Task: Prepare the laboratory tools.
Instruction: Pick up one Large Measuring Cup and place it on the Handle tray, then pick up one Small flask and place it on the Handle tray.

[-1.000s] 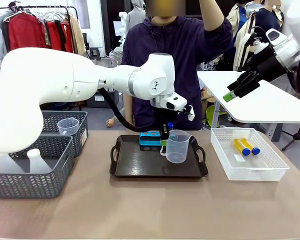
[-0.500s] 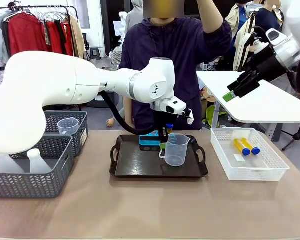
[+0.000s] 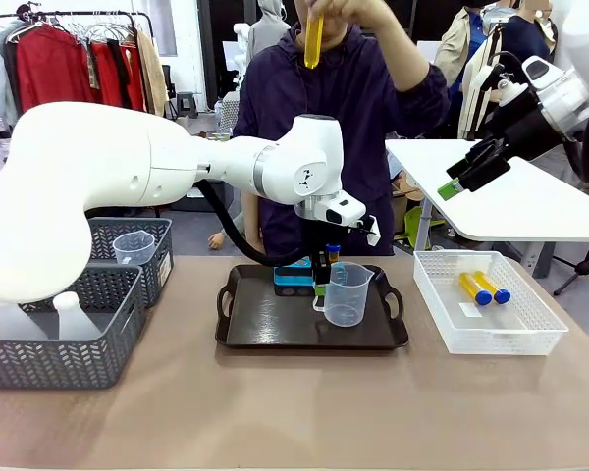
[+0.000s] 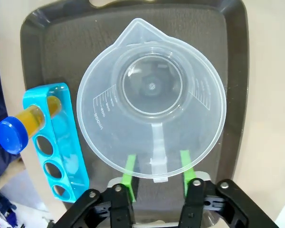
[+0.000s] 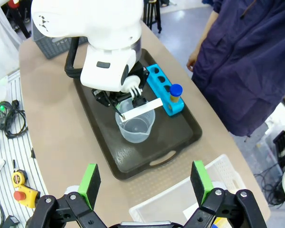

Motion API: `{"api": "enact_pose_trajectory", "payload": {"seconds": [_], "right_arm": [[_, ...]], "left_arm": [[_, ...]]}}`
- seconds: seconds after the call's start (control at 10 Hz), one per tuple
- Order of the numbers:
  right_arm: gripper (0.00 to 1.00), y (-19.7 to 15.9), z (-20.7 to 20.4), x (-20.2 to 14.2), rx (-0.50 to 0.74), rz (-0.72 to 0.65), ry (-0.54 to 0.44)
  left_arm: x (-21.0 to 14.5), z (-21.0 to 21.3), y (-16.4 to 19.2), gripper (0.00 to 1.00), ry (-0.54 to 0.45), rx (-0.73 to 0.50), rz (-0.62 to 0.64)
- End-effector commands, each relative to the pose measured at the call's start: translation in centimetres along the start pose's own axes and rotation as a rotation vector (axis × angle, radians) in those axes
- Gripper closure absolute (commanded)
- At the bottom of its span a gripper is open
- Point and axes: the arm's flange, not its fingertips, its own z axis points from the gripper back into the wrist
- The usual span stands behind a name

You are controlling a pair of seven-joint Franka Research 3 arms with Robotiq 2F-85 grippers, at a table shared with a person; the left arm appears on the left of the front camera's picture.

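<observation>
The clear handled beaker (image 3: 348,292) (image 4: 152,99) stands upright on the black tray (image 3: 265,329). My left gripper (image 3: 322,285) (image 4: 156,166) is open, its green pads on either side of the beaker's handle with a gap on each side. A blue rack (image 4: 61,156) on the tray holds one blue-capped yellow tube (image 4: 23,128). Two more tubes (image 3: 476,287) lie in the white mesh basket (image 3: 491,339). The person holds a yellow tube (image 3: 314,39) up high. Two white conical flasks sit in the near grey basket. My right gripper (image 3: 452,188) (image 5: 146,183) hangs open and empty, high at the right.
Two grey woven baskets (image 3: 39,363) stand at the left; the rear one holds a small clear cup (image 3: 133,247). The person stands just behind the tray. A white side table (image 3: 530,206) lies under my right arm. The table's front half is bare.
My left gripper lowered the beaker onto the tray and opened off its handle. The person's raised hand now shows a yellow tube.
</observation>
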Motion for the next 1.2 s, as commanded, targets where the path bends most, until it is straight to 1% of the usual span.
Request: {"api": "enact_pose_trajectory", "payload": {"seconds": [0.0, 0.1, 0.3, 0.7, 0.8, 0.9, 1.1], "right_arm": [[0.0, 0.0, 0.0, 0.1, 0.006, 0.002, -0.015], [0.0, 0.0, 0.0, 0.1, 0.006, 0.002, -0.015], [0.0, 0.0, 0.0, 0.1, 0.006, 0.002, -0.015], [0.0, 0.0, 0.0, 0.1, 0.006, 0.002, -0.015], [0.0, 0.0, 0.0, 0.1, 0.006, 0.002, -0.015], [0.0, 0.0, 0.0, 0.1, 0.006, 0.002, -0.015], [0.0, 0.0, 0.0, 0.1, 0.006, 0.002, -0.015]], "left_arm": [[-0.4, 1.5, 0.4, 0.0, -0.016, -0.017, -0.002], [-0.7, 2.2, 0.1, 0.0, -0.019, -0.04, 0.005], [-1.6, 4.0, -0.7, 0.0, -0.032, -0.046, 0.016], [-2.7, 6.9, -1.9, 0.0, -0.041, -0.006, 0.045], [-3.0, 7.8, -2.1, 0.0, -0.045, -0.002, 0.065], [-3.6, 9.5, -2.9, 0.0, -0.057, 0.017, 0.054], [-5.9, 12.7, -3.5, 0.0, -0.064, 0.058, 0.137]]}}
